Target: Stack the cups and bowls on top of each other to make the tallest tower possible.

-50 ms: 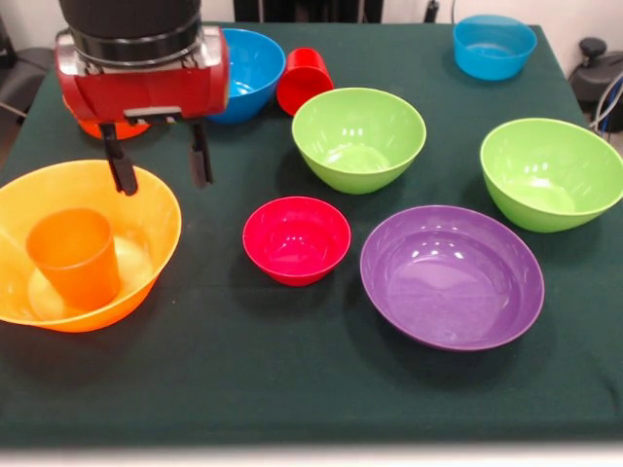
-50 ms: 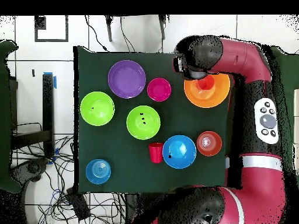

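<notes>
Hanging above the cloth off the near right side of the big orange bowl (image 1: pixel 146 209), the pincer (image 1: pixel 161 167) has its two black fingers (image 1: pixel 121 161) spread well apart, with nothing between them and touching nothing. Inside that bowl, at the bench's (image 1: pixel 292 389) near left in the front view, the orange cup (image 1: pixel 75 258) stands upright, mouth up (leaning a little against the bowl's left wall, as far as can be told). Just right of it the small crimson bowl (image 1: pixel 296 238) sits on the dark green cloth, apart from the tower's base. Right again lies the wide purple bowl (image 1: pixel 452 276), and beyond these two are the two lime green bowls (image 1: pixel 358 138), one mid-bench and one at the right edge. Far back, a blue bowl (image 1: pixel 245 70) sits beside the red cup (image 1: pixel 305 80), which lies tipped on its side; a second blue bowl (image 1: pixel 494 45) rests at the far right corner. A small orange bowl (image 2: pixel 209 143) is mostly hidden behind the arm.
</notes>
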You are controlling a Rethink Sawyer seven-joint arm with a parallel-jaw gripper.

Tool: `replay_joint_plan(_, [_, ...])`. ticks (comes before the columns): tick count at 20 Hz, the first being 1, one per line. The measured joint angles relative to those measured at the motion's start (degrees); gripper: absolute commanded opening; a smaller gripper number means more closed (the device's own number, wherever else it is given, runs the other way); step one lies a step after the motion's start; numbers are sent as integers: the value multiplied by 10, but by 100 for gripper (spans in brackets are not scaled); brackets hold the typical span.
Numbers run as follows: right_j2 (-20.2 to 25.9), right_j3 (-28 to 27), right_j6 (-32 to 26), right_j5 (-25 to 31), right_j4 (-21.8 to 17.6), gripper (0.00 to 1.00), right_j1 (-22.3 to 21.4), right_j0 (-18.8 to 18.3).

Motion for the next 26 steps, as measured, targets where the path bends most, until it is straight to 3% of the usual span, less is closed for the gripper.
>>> replay_joint_plan(13, [0, -5, 0, 0, 0, 100, 28, 4])
replay_joint_plan(26, [0, -7, 0, 0, 12, 100, 28, 4])
